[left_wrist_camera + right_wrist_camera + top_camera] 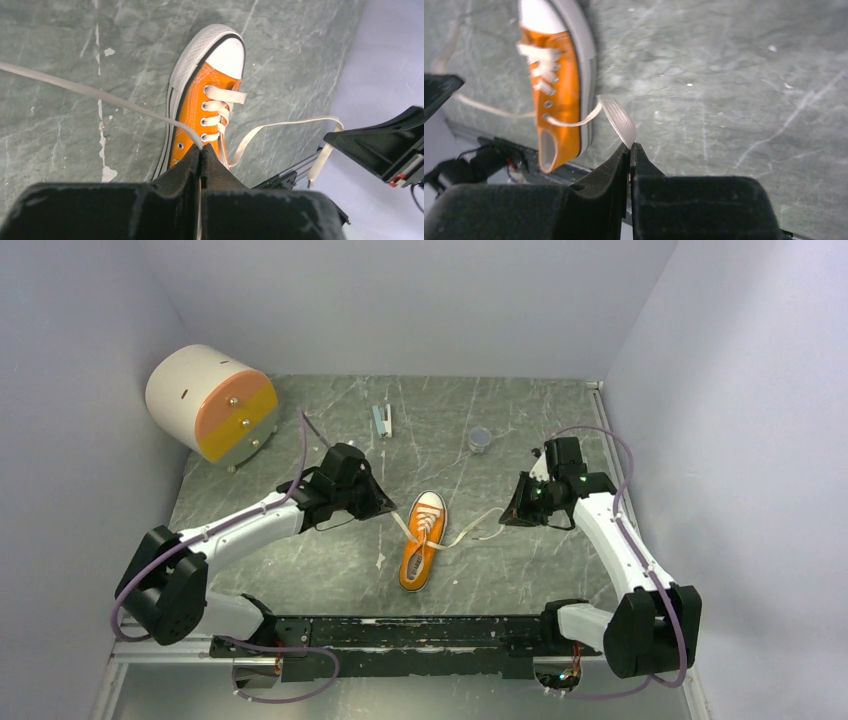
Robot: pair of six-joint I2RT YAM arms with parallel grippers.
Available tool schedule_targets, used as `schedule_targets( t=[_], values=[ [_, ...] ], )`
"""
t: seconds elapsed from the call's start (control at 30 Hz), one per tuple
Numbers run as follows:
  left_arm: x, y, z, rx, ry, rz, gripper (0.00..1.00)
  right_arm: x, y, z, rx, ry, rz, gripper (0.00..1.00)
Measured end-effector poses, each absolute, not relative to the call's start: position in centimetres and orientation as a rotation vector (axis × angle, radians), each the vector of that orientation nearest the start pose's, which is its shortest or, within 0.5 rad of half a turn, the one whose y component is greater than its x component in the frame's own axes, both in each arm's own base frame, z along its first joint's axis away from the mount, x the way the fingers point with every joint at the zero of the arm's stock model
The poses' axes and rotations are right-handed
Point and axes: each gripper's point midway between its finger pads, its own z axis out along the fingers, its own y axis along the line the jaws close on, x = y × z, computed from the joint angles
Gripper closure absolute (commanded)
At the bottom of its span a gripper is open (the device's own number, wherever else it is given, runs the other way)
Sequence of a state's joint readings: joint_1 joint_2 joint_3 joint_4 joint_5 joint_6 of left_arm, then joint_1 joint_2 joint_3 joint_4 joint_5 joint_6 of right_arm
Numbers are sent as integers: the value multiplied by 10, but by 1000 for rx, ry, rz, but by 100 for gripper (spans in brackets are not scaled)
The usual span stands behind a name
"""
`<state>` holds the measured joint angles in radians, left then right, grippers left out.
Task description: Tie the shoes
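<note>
Sneaker (423,540) well apart from table (300,570) edges; left pincer (201,150), right pincer (630,146) clamp its laces (100,95).

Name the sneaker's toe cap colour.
White; the toe cap shows best in the left wrist view.

There is one small orange canvas sneaker with a white rubber sole (423,540), trailing two white lace ends (100,95). There are two black two-finger grippers, the left gripper (201,152) and the right gripper (630,147). Farther back sit one white cylindrical drum with an orange-and-yellow face (212,403), one small blue-and-white object (383,421) and one small grey round disc (481,439).
</note>
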<state>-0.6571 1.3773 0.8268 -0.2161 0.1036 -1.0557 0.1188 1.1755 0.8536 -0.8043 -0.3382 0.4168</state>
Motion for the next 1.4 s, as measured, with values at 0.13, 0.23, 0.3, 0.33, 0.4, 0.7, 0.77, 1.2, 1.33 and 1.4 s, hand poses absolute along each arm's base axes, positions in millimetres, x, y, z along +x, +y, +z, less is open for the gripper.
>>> schedule_targets(
  t=[0.13,0.23,0.3,0.33,0.4,0.7,0.77,1.2,1.33,1.4],
  values=[
    [259,-271,126,-339,2461,-934,95,227,121,138,168,2677,785,96],
    [256,-272,137,-262,2430,-968,95,224,142,157,85,2626,981,96],
    [251,-274,143,-201,2412,-1003,95,221,157,167,55,2588,1132,96],
    [249,-274,143,-186,2412,-1011,95,220,164,172,51,2567,1197,97],
    [245,-276,141,-155,2412,-1038,95,221,174,183,45,2525,1300,98],
    [234,-282,150,-57,2364,-1134,95,252,223,223,15,2387,1611,100],
    [232,-284,156,-35,2338,-1163,95,259,240,235,-17,2360,1669,100],
    [215,-310,148,239,2280,-1268,95,272,278,277,-57,2257,1831,100],
    [212,-317,139,310,2275,-1265,95,273,279,285,-49,2229,1844,100],
    [212,-318,135,339,2275,-1254,95,274,279,287,-46,2222,1850,100]
  ],
)
